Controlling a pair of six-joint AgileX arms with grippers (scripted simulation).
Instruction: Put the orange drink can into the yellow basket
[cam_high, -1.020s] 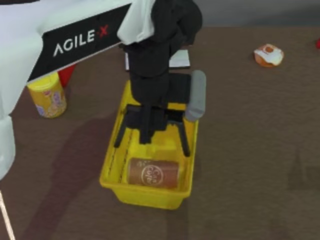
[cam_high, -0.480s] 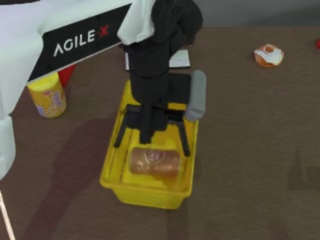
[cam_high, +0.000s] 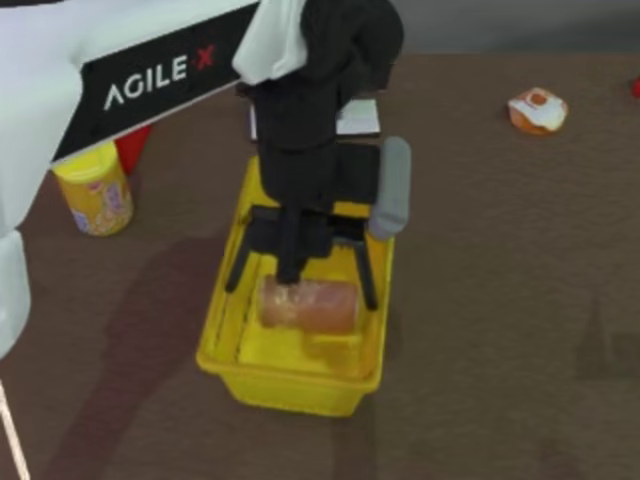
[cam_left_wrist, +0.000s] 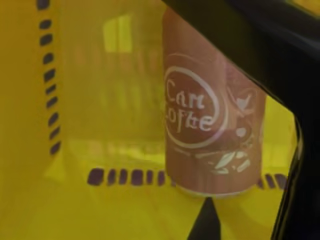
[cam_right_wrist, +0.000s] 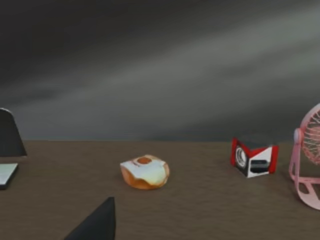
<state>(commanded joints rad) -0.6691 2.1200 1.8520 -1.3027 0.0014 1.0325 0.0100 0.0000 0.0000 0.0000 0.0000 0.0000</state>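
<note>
Fingers of the left gripper (cam_high: 297, 270) are closed on the yellow basket's black handle, with the orange drink can (cam_high: 308, 305) lying on its side just under the fingertips, inside the basket toward its middle. In the left wrist view the can (cam_left_wrist: 210, 125) is filling much of the frame against the basket's yellow floor and slotted wall (cam_left_wrist: 50, 90), and a pale ring on its brown side is enclosing writing that seems to be reading "Can Coffee", with small leaf-like marks beside it. Nothing else is showing inside the basket. The handle's two black arms (cam_high: 240, 262) are showing over the basket on either side of the gripper. The white left arm (cam_high: 60, 80) is reaching in from the top view's left, carrying a black band with "AGILE X" (cam_high: 160, 78) in white and red letters. Left of the basket, a yellow canister (cam_high: 92, 190) with a printed label is standing on the brown table (cam_high: 500, 300), with something red (cam_high: 132, 148) just behind it. Far to the right, an orange and white object (cam_high: 538, 109) is sitting on the table. The right wrist view is showing that same object (cam_right_wrist: 145, 171), a red, white and black box (cam_right_wrist: 253, 157) and a pink fan (cam_right_wrist: 307, 155); whether the right gripper is open or clenched I cannot tell.
</note>
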